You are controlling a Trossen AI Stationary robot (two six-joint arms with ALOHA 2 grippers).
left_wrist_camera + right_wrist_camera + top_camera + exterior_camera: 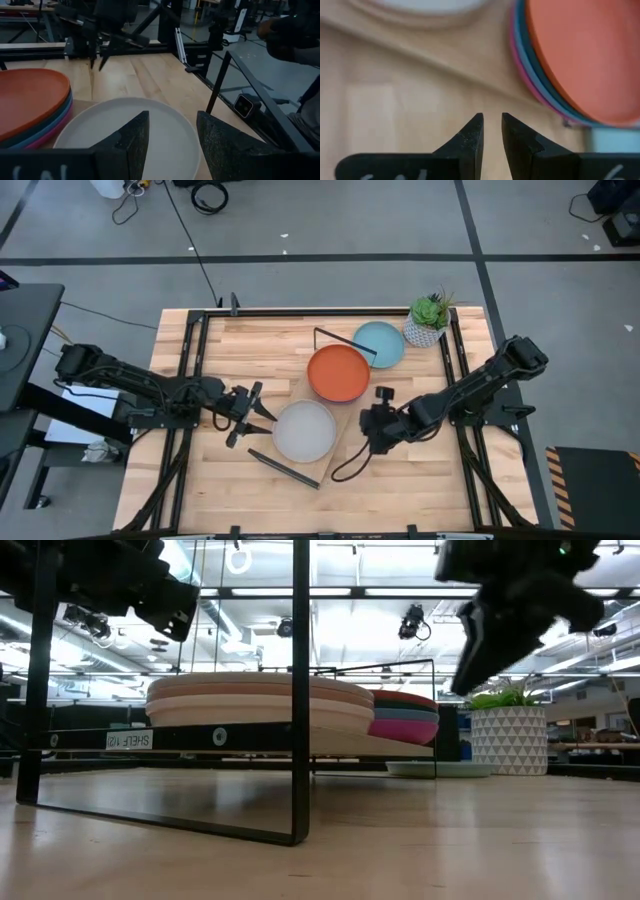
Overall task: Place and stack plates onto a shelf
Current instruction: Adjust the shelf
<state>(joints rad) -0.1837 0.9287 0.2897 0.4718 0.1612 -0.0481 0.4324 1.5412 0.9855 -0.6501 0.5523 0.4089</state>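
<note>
The shelf [298, 393] lies slantwise across the table's middle, a light plank with black end brackets. On its far end rests a stack of plates with an orange one [337, 373] on top. On its near end is a second stack topped by a pale grey plate [303, 430]. A light blue plate [378, 345] lies on the table beside the far end. My left gripper [172, 145] hovers open over the grey plate's left rim. My right gripper [492, 125] points down, slanted, right of the grey plate, its fingers a little apart with nothing between them.
A white potted plant [428, 322] stands at the far right corner, next to the light blue plate. A black frame rail [190, 380] runs along each side of the table. Bare tabletop [400, 490] lies toward the near edge.
</note>
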